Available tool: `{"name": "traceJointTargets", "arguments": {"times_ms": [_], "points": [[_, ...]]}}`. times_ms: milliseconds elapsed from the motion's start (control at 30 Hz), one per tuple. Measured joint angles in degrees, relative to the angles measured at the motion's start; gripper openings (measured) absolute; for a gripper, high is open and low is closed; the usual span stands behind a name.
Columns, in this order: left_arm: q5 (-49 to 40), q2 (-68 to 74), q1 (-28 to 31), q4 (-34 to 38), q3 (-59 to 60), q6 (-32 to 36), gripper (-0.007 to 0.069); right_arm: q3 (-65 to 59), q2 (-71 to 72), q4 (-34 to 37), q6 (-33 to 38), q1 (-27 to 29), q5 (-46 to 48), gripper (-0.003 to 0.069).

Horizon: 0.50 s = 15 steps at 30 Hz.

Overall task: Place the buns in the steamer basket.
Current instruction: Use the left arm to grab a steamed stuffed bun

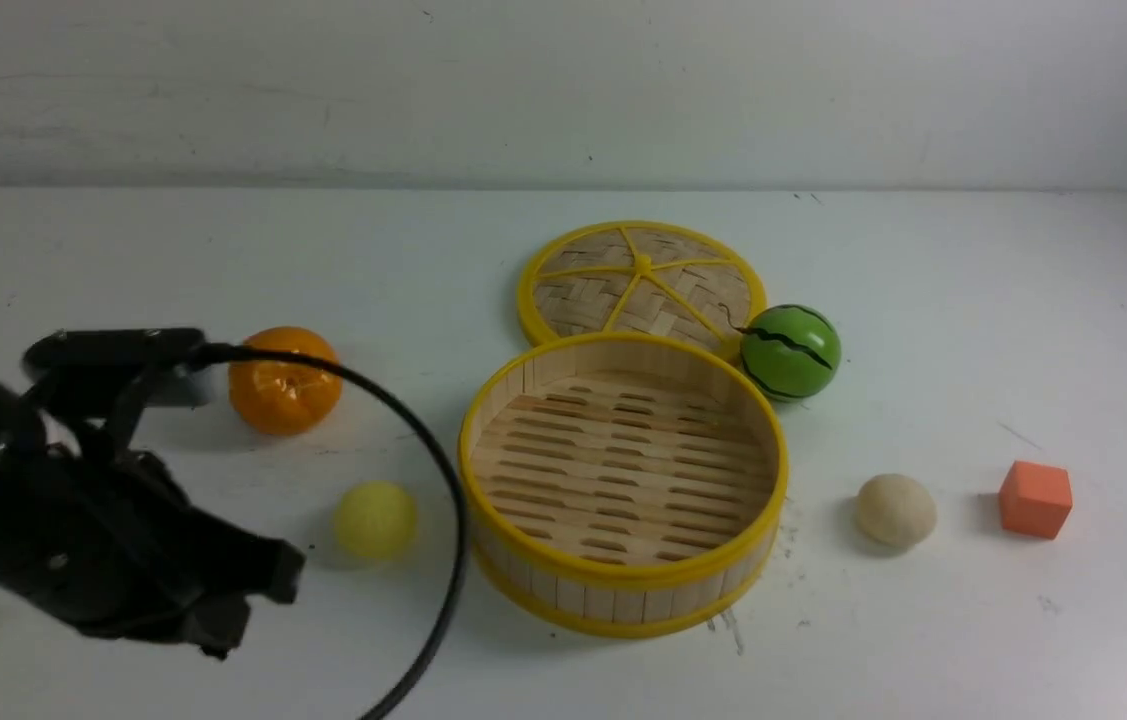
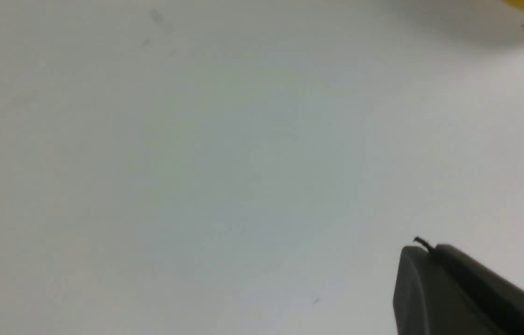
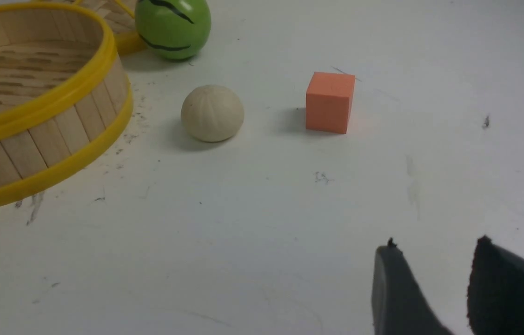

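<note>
- I am looking at the round bamboo steamer basket with yellow rims (image 1: 613, 598) in the middle of the white worktop (image 1: 923, 640). Nothing is lying on its slatted floor.
- The small pale yellow round bun (image 1: 375, 519) is sitting on the worktop just beside the basket, on my robot's left side.
- The small cream-beige round bun (image 1: 895, 510) is sitting on the worktop on the right side, between the basket and a little orange cube (image 1: 1035, 498).
- The left gripper (image 1: 268, 578) is hanging near the yellow bun and not touching it. Its fingers (image 2: 420, 288) are pressed together and holding nothing.
- The right gripper (image 3: 434, 270) is showing only in its own wrist camera. Its fingers (image 3: 392, 293) are standing apart, holding nothing, well apart from the beige bun.
- So I am thinking the job is only beginning: no bun is in, and two are waiting.
- I am guessing the left fingers are going to need to spread before they can go around the yellow bun.
- The shiny orange tangerine (image 1: 283, 380), the green striped ball (image 1: 790, 352) and the flat woven lid (image 1: 638, 280) are not part of my job.
</note>
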State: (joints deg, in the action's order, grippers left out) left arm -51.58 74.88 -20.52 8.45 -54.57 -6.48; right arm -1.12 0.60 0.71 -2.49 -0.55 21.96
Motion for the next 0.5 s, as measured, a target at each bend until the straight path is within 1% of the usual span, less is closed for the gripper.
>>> {"name": "traceJointTargets", "arguments": {"times_ms": [67,200,300,367,500], "points": [[-0.9,5.75,-1.37,-0.69,-5.37,-0.71,-0.0013,0.0,0.0,0.0,0.0,0.0,0.0,0.0241],[-4.55,17.49,-1.51,-1.91,-14.99,-0.31,-0.0013,0.0,0.0,0.0,0.0,0.0,0.0,0.0241],[-5.49,24.98,-1.51,-2.35,-21.1,0.05,-0.0013,0.0,0.0,0.0,0.0,0.0,0.0,0.0241],[-5.57,27.69,-1.51,-2.56,-24.07,0.23,-0.0013,0.0,0.0,0.0,0.0,0.0,0.0,0.0241],[-5.81,28.37,-1.51,-2.89,-25.9,0.39,-0.0013,0.0,0.0,0.0,0.0,0.0,0.0,0.0241]]}}
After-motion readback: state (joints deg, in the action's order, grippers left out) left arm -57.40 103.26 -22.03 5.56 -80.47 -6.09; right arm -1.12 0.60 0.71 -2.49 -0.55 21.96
